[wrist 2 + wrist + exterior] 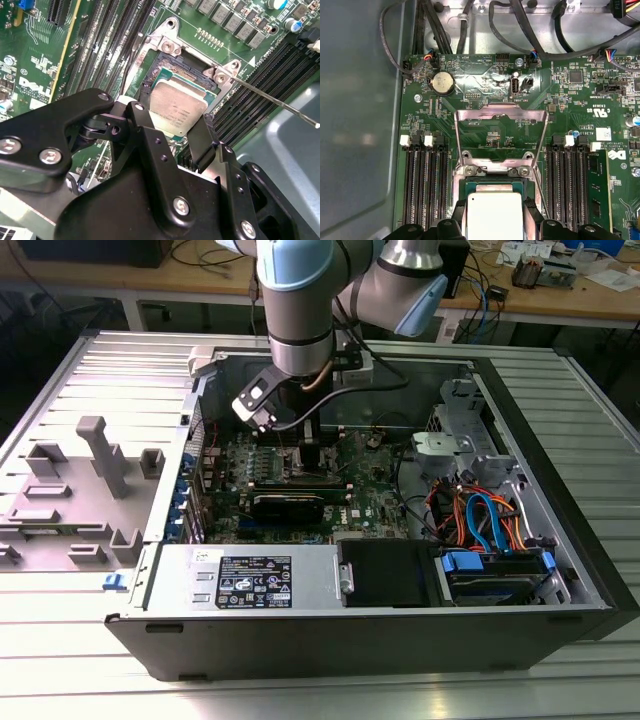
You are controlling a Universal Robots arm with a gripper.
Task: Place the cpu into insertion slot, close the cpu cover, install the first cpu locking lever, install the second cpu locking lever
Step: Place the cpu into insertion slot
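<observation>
Over the insertion slot (171, 62), the cpu (179, 106), apparently in the grip of the end effector (174, 120).

cpu (494, 215) between fingers (201, 142), over insertion slot (492, 171); cpu cover (502, 112) upright at slot's edge; memory slots (422, 185) flanking both sides

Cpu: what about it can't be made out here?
Second wrist view: the near edge of the cpu lies behind the gripper.
First wrist view: the frame edge cuts part of it off.
Both wrist views: whether it sits fully down in the slot; the cpu itself covers the seat.
</observation>
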